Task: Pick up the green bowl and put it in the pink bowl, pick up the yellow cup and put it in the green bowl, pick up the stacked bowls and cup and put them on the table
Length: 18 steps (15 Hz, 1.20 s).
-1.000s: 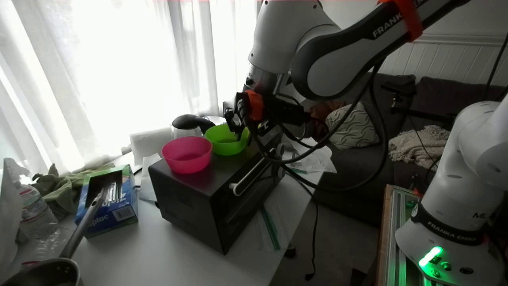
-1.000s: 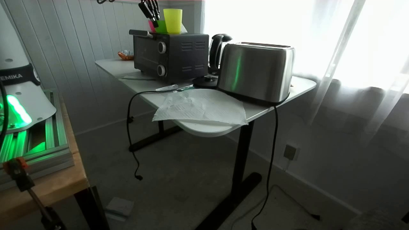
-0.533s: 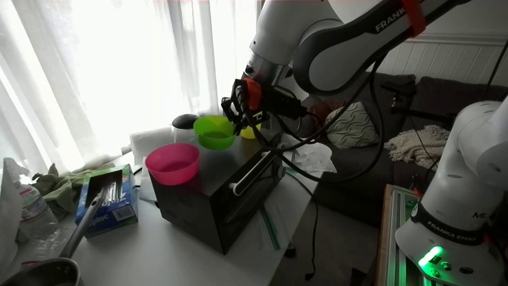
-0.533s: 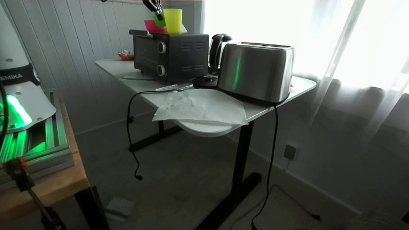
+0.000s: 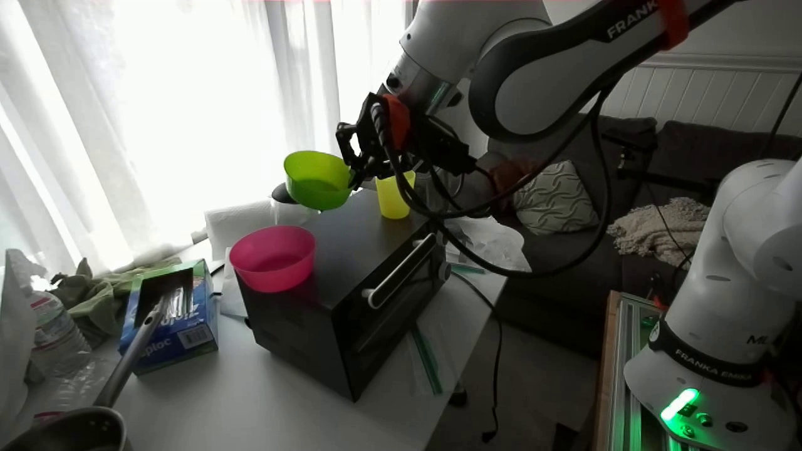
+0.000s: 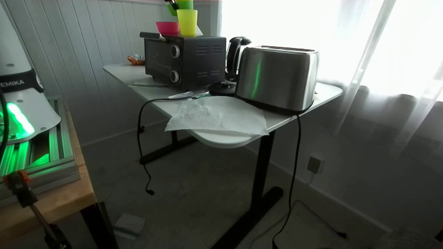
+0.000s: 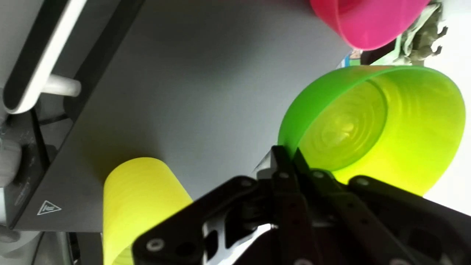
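My gripper [image 5: 355,180] is shut on the near wall of the green bowl [image 5: 316,183] and holds it tilted in the air above the black appliance. In the wrist view the fingertips [image 7: 281,156] pinch the rim of the green bowl [image 7: 368,125]. The pink bowl [image 5: 272,262] stands upright at the end of the appliance top, lower than the green bowl; it also shows in the wrist view [image 7: 371,24]. The yellow cup [image 5: 393,199] stands upright on the appliance behind the gripper, and in an exterior view [image 6: 187,23]. The white table [image 5: 207,401] carries the appliance.
The black appliance [image 5: 294,332] has a front handle [image 5: 401,272]. A Ziploc box [image 5: 172,319], a pot [image 5: 69,432] and a plastic bottle [image 5: 56,326] stand on the table. A toaster [image 6: 277,79] and a kettle [image 6: 235,55] stand at its other end.
The green bowl has risen off the appliance in my gripper and tilted. Earlier, the pink bowl slid toward the appliance's end, away from the yellow cup.
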Each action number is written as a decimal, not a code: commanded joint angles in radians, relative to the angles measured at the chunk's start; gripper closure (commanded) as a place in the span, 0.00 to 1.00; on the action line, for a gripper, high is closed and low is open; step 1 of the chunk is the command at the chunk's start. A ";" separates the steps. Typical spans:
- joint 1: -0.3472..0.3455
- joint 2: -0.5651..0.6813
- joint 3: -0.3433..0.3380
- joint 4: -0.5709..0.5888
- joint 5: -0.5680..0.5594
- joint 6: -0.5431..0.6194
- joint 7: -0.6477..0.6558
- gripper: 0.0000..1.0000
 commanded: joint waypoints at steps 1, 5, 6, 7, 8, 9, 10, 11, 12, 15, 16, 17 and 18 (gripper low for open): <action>0.087 -0.015 -0.017 -0.010 0.072 0.027 -0.114 0.98; 0.171 0.007 -0.020 0.004 0.159 0.017 -0.243 0.98; 0.179 0.006 -0.016 0.005 0.171 0.022 -0.265 0.98; 0.187 0.002 -0.016 0.005 0.185 0.033 -0.288 0.98; 0.197 0.001 -0.018 0.007 0.200 0.039 -0.314 0.98; 0.199 0.005 -0.014 0.010 0.205 0.037 -0.332 0.98; 0.204 0.013 -0.013 0.014 0.215 0.040 -0.352 0.98; 0.200 0.024 -0.007 0.021 0.216 0.042 -0.363 0.98; 0.196 0.036 -0.005 0.030 0.216 0.041 -0.376 0.98; 0.162 0.078 0.016 0.065 0.178 0.029 -0.380 0.98; 0.151 0.097 0.020 0.079 0.166 0.028 -0.379 0.98; 0.142 0.109 0.024 0.090 0.157 0.024 -0.373 0.98; 0.139 0.118 0.025 0.099 0.152 0.024 -0.374 0.97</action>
